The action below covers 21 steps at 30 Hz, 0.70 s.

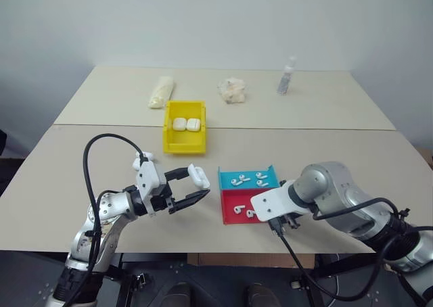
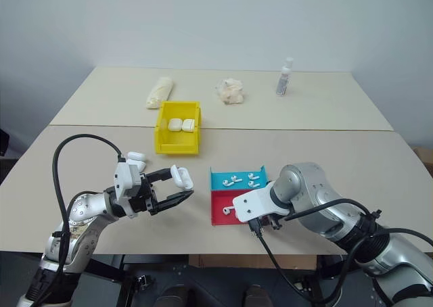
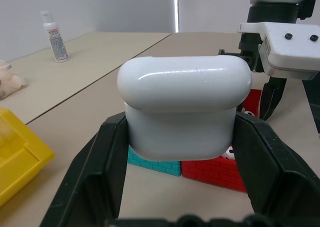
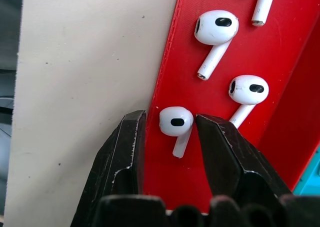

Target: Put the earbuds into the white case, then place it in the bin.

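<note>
Over beige table (image 1: 81, 178), left claw (image 1: 196, 189) clamps white case (image 1: 199, 176); right claw (image 4: 170, 124) part-open, straddling earbud (image 4: 176, 121).

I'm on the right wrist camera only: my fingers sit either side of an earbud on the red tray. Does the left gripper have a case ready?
Observer: Yes. The left gripper is clamped on a white case, held above the table to the left of the red tray.
Operator: Is the lid open?
Observer: Yes, in the left wrist view the lid looks open.
Operator: Where's the bin?
Observer: The yellow bin stands farther back on the table, beyond the left gripper, with two white cases lying inside.
</note>
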### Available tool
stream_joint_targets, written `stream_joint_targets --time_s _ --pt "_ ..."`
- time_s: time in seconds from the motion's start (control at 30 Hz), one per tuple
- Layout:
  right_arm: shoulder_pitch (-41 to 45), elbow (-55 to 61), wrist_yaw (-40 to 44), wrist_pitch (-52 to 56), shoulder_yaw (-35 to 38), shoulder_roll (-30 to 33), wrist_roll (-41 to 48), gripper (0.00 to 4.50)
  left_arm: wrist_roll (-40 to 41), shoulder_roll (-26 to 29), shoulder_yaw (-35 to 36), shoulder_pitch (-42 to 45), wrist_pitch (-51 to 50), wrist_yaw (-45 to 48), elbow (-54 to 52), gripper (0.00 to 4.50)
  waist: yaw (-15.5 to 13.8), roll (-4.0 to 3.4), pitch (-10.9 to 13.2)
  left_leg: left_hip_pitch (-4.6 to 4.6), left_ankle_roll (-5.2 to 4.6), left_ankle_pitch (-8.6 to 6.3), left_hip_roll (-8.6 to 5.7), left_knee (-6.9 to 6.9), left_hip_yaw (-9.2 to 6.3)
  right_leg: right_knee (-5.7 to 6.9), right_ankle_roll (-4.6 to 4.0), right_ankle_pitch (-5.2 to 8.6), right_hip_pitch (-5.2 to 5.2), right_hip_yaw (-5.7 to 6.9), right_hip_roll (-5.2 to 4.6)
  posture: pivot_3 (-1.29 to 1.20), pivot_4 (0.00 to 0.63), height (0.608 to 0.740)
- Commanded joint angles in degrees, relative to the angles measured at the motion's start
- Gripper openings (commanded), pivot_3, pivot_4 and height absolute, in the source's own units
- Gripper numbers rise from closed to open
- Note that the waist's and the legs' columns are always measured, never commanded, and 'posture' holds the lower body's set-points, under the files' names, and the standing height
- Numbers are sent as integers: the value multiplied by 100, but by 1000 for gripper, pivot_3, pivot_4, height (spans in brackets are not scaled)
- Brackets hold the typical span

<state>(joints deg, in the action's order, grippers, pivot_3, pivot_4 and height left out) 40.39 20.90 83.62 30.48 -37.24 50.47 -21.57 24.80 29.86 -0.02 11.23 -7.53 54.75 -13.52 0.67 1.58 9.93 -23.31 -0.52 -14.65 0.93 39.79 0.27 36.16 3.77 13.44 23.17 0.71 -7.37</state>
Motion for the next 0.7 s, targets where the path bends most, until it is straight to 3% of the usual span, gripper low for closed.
stream_joint_targets --time_s 0.03,0.7 --pt "170 191 85 -112 266 69 3 1962 26 38 2 22 60 22 -218 2770 0 0 0 0 0 0 0 0 0 0 0 0 0 0 0 0 150 740" --pt "110 -150 69 -452 189 -15 -37 1962 -31 4 -30 -9 92 -41 -248 2770 1 0 0 0 0 0 0 0 0 0 0 0 0 0 0 0 150 740"
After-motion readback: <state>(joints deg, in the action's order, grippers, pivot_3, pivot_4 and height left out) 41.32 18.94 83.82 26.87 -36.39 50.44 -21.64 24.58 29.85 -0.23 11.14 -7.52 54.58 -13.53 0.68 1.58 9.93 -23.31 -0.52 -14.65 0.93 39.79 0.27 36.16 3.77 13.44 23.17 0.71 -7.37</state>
